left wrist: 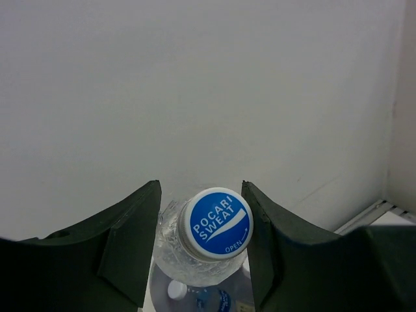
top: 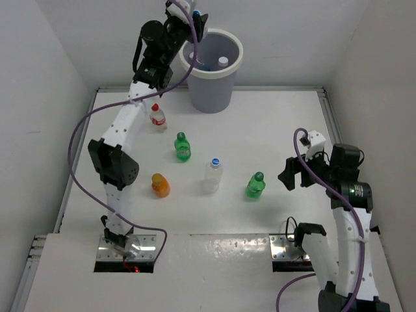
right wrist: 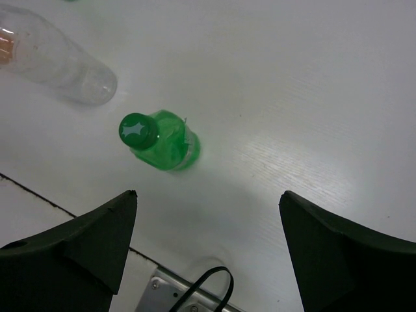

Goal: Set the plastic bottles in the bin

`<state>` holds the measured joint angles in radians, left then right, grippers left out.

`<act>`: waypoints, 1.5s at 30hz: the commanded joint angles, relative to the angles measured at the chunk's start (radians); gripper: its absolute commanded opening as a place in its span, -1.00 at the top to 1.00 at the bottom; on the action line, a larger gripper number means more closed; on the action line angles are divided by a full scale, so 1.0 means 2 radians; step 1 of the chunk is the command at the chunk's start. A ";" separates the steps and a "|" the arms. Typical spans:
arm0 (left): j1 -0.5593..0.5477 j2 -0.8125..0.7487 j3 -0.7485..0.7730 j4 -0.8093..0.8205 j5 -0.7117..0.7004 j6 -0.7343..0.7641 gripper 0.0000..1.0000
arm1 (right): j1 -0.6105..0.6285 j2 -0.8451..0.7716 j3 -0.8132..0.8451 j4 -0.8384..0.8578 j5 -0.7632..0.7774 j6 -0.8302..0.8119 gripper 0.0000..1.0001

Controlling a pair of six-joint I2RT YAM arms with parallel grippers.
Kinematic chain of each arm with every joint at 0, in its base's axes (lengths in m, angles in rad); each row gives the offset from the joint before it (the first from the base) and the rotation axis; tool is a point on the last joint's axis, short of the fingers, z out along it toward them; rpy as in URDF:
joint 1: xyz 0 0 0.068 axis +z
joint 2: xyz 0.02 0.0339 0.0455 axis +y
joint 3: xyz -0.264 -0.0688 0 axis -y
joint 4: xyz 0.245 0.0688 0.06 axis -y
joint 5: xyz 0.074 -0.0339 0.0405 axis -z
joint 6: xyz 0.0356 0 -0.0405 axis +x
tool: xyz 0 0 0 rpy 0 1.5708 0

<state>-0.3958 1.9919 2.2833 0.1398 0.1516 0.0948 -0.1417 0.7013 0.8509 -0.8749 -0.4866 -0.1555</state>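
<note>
- right gripper (right wrist: 208,194) hangs spread wide above a green bottle (right wrist: 159,140), holding nothing.
- four other bottles (top: 212,174) stand mid-table, well apart.
- farthest, left gripper (left wrist: 201,183) pinches a blue-capped bottle (left wrist: 218,224) over the bin (top: 211,91); the drop is in hand, and next the claw must spread.

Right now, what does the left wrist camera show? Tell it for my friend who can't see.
A clear bottle with a blue Pocari Sweat cap is gripped by the dark left pincer. Below it lies a white-capped bottle, and a plain white wall fills the background.
</note>
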 commanded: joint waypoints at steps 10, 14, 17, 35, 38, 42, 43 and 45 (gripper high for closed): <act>0.058 0.146 0.049 0.103 0.022 -0.138 -0.31 | 0.000 0.015 0.009 -0.007 -0.042 0.002 -0.80; 0.058 0.139 0.043 0.090 0.012 -0.143 -1.00 | 0.003 0.006 -0.008 0.011 -0.053 0.005 -0.80; 0.058 0.114 0.043 0.080 0.012 -0.143 -1.00 | 0.009 -0.005 -0.021 0.025 -0.061 -0.009 -0.83; 0.084 -0.256 -0.283 -0.021 0.056 -0.118 -1.00 | 0.152 0.037 -0.059 0.106 -0.081 -0.073 -0.83; 0.090 -0.302 -0.338 -0.034 0.056 -0.129 -1.00 | 0.192 0.046 -0.099 0.194 -0.011 -0.038 -0.80; 0.101 -0.352 -0.382 -0.072 0.061 -0.129 -1.00 | 0.229 0.073 -0.118 0.265 0.045 -0.013 -0.74; 0.107 -0.364 -0.403 -0.072 0.061 -0.129 -1.00 | 0.236 0.079 -0.132 0.273 0.069 -0.009 -0.74; 0.112 -0.387 -0.427 -0.084 0.061 -0.129 -1.00 | 0.243 0.077 -0.144 0.300 0.084 -0.004 -0.71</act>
<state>-0.1944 1.2995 1.4696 0.0166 0.2657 -0.1478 0.3206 0.8570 0.5877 -0.4484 -0.4347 -0.2127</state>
